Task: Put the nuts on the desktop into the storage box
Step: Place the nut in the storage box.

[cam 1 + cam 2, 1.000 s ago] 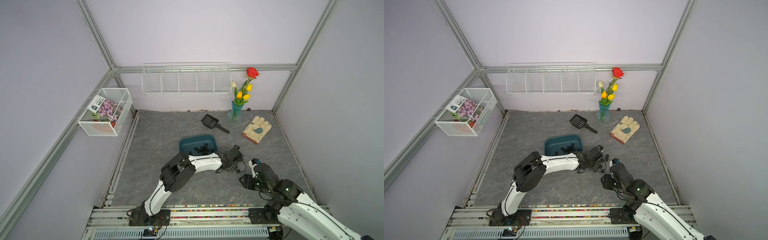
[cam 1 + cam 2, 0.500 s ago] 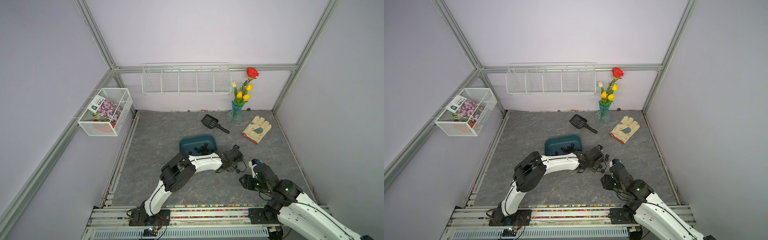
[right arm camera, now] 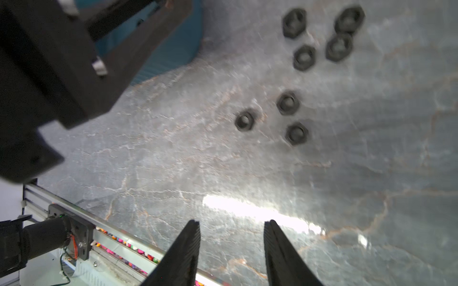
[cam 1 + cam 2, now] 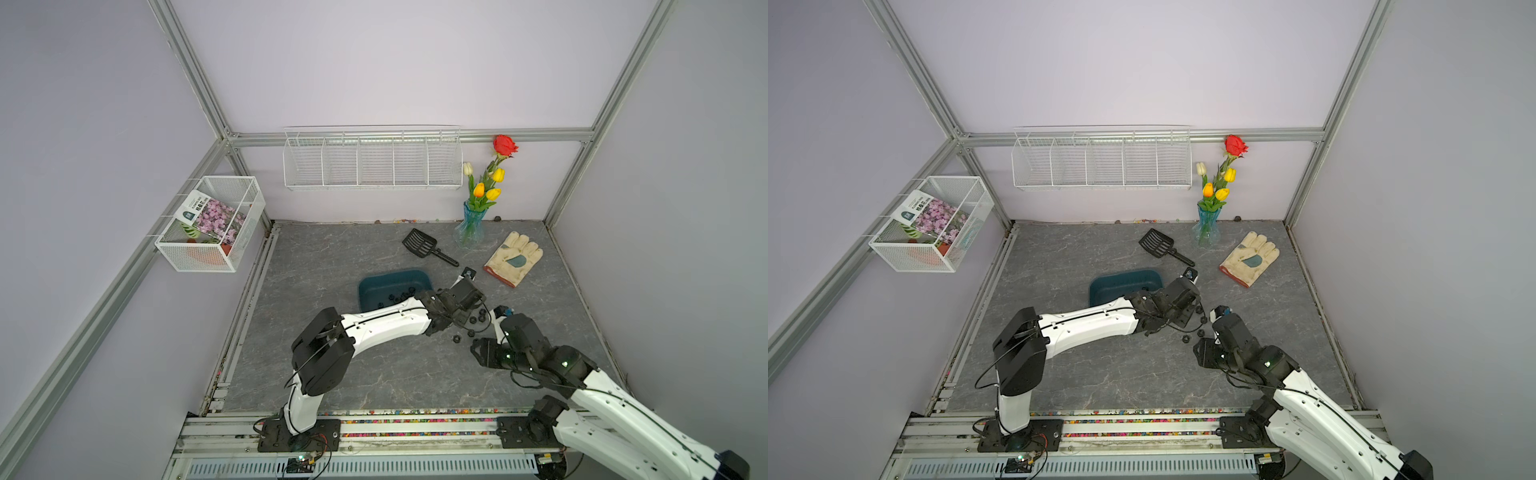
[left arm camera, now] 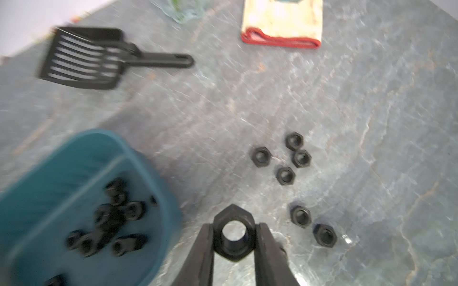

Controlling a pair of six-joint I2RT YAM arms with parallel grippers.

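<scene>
Beside the teal-blue plastic storage box [image 5: 74,161], the left gripper [image 5: 234,226] pinches one black hexagonal metal nut [image 5: 233,214]; the right gripper [image 3: 232,222] gapes empty. Releasing early would drop it outside the rim.

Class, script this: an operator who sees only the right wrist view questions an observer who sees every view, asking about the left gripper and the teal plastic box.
Operator: Is the left gripper holding anything? Its tips are outside my view.
Observer: Yes. The left wrist view shows it shut on one small black hexagonal metal nut.
Operator: I see only a corner of the shallow teal-blue plastic storage box. What is in it?
Observer: A cluster of black nuts lies on its floor.
</scene>
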